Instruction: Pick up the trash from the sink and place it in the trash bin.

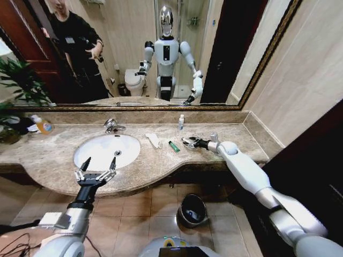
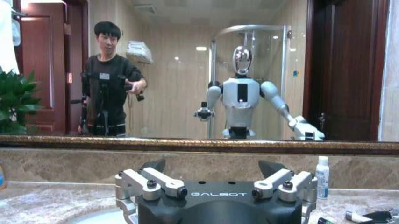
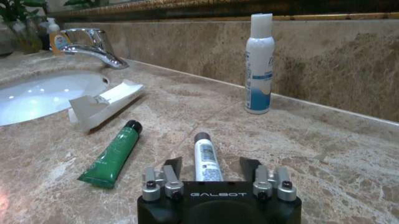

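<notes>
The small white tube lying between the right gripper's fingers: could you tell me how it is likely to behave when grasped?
The white tube lies flat on the marble counter, between the open fingers of the right gripper. It looks round, so a nudge would probably roll it sideways. It seems small and thin, likely light. A soft tube may dent under a firm pinch.

Lower end of white tube (image 3: 206,161) hidden behind right gripper (image 3: 210,164). Green tube (image 1: 174,146) label too small to read. Sink (image 2: 100,217) cut by picture's edge.
</notes>
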Robot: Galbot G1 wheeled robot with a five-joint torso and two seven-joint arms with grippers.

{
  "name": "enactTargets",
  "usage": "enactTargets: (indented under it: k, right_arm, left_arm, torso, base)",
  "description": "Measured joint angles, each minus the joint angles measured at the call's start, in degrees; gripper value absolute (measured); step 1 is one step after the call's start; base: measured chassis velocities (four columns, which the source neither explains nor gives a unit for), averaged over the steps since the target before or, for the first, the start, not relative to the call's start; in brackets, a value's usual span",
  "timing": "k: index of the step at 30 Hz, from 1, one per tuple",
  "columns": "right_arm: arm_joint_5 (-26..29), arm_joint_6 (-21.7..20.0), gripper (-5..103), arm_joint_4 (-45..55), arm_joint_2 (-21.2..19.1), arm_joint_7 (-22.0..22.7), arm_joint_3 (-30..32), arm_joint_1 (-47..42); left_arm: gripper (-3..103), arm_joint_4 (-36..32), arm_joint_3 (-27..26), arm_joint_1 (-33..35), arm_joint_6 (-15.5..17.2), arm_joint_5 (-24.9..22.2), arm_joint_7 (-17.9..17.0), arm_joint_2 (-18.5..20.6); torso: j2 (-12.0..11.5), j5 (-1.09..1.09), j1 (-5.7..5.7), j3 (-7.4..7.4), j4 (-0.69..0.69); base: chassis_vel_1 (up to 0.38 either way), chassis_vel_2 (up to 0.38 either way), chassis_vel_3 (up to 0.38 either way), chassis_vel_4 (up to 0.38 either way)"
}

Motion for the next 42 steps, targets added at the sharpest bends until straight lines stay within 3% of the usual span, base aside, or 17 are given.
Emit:
enactTargets:
  k: [1, 2, 3, 6, 9, 10, 12, 14, 19, 27, 29, 34, 36, 40, 42]
  right_arm:
    - [0.00, 0.00, 65, 0.00, 0.00, 0.00, 0.00, 0.00]
    - [-0.06, 0.03, 54, 0.06, -0.03, 0.02, 0.07, -0.09]
    - [-0.19, 0.11, 54, 0.06, -0.05, 0.04, 0.10, -0.11]
    - [-0.37, 0.22, 37, 0.24, -0.19, 0.27, 0.07, -0.12]
    - [-0.38, 0.20, 32, 0.60, -0.25, 0.55, -0.07, -0.13]
    - [-0.36, 0.20, 21, 0.90, -0.27, 0.83, -0.19, -0.09]
    - [-0.36, 0.20, 21, 1.03, -0.27, 1.03, -0.32, -0.04]
    - [-0.35, 0.23, 12, 1.28, -0.21, 1.61, -0.66, 0.04]
    - [-0.17, 0.16, 3, 2.75, -0.38, 2.94, -0.72, -0.55]
    - [4.60, -1.17, 3, 13.43, -4.73, 7.65, 2.43, -4.71]
    - [5.95, -1.30, 3, 18.19, -8.26, 7.78, 4.19, -7.43]
    - [7.89, -1.30, 3, 24.15, -12.33, 8.69, 8.19, -12.49]
    - [11.94, -0.14, 3, 32.67, -17.11, 11.40, 14.83, -24.10]
    - [12.58, -0.11, 3, 35.95, -17.93, 11.54, 18.61, -28.79]
    - [12.66, -0.27, 3, 40.01, -17.54, 12.21, 24.39, -34.19]
  left_arm:
    - [100, 0.00, 0.00, 0.00, 0.00, 0.00, 0.00, 0.00]
    - [100, 0.00, 0.00, 0.00, 0.00, 0.00, 0.00, 0.00]
    - [100, 0.00, 0.00, 0.00, 0.00, 0.00, 0.00, 0.00]
    - [100, 0.00, 0.00, 0.00, 0.00, 0.00, 0.00, 0.00]
    - [100, 0.00, 0.00, 0.00, 0.00, 0.00, 0.00, 0.00]
    - [100, 0.00, 0.00, 0.00, 0.00, 0.00, 0.00, 0.00]
    - [100, 0.00, 0.00, 0.00, 0.00, 0.00, 0.00, 0.00]
    - [100, 0.00, 0.00, 0.00, 0.00, 0.00, 0.00, 0.00]
    - [100, 0.00, 0.00, 0.00, 0.00, 0.00, 0.00, 0.00]
    - [100, 0.00, 0.00, 0.00, 0.00, 0.00, 0.00, 0.00]
    - [100, 0.00, 0.00, 0.00, 0.00, 0.00, -0.01, 0.00]
    - [100, 0.00, 0.00, 0.00, 0.00, 0.00, -0.01, 0.00]
    - [100, 0.00, 0.00, 0.00, 0.00, 0.00, -0.01, 0.00]
    - [100, 0.00, 0.00, 0.00, 0.00, 0.00, -0.01, 0.00]
    - [100, 0.00, 0.00, 0.00, 0.00, 0.00, 0.00, 0.00]
  torso:
    - [0.00, 0.00, 0.00, 0.00, 0.00]
    - [0.00, 0.00, 0.00, 0.00, 0.00]
    - [0.00, 0.00, 0.00, 0.00, 0.00]
    - [0.00, 0.00, 0.00, 0.00, 0.00]
    - [0.00, 0.01, 0.00, 0.00, 0.00]
    - [-0.01, 0.01, 0.00, 0.00, 0.00]
    - [-0.01, 0.01, 0.00, 0.00, 0.00]
    - [-0.01, 0.00, 0.00, 0.00, 0.00]
    - [-0.01, 0.02, 0.00, 0.01, 0.00]
    - [-0.01, 0.00, 0.00, 0.00, 0.01]
    - [-0.01, 0.01, 0.00, 0.00, 0.01]
    - [-0.01, 0.00, 0.00, 0.00, 0.00]
    - [-0.01, 0.02, 0.00, 0.00, -0.01]
    - [0.00, 0.03, -0.01, 0.00, -0.02]
    - [0.00, -0.01, -0.01, 0.00, 0.00]
  base:
    - [0.000, 0.000, 0.000, 0.000]
    - [0.000, 0.000, 0.000, 0.000]
    - [0.000, 0.000, 0.000, 0.000]
    - [0.000, 0.000, 0.000, 0.000]
    - [0.000, 0.000, 0.000, 0.000]
    - [0.000, 0.000, 0.000, 0.000]
    - [0.000, 0.000, 0.000, 0.000]
    - [0.000, 0.000, 0.000, 0.000]
    - [0.000, 0.000, 0.000, 0.000]
    - [0.000, 0.000, 0.000, 0.000]
    - [0.000, 0.000, 0.000, 0.000]
    - [0.000, 0.000, 0.000, 0.000]
    - [0.000, 0.000, 0.000, 0.000]
    - [0.000, 0.000, 0.000, 0.000]
    - [0.000, 0.000, 0.000, 0.000]
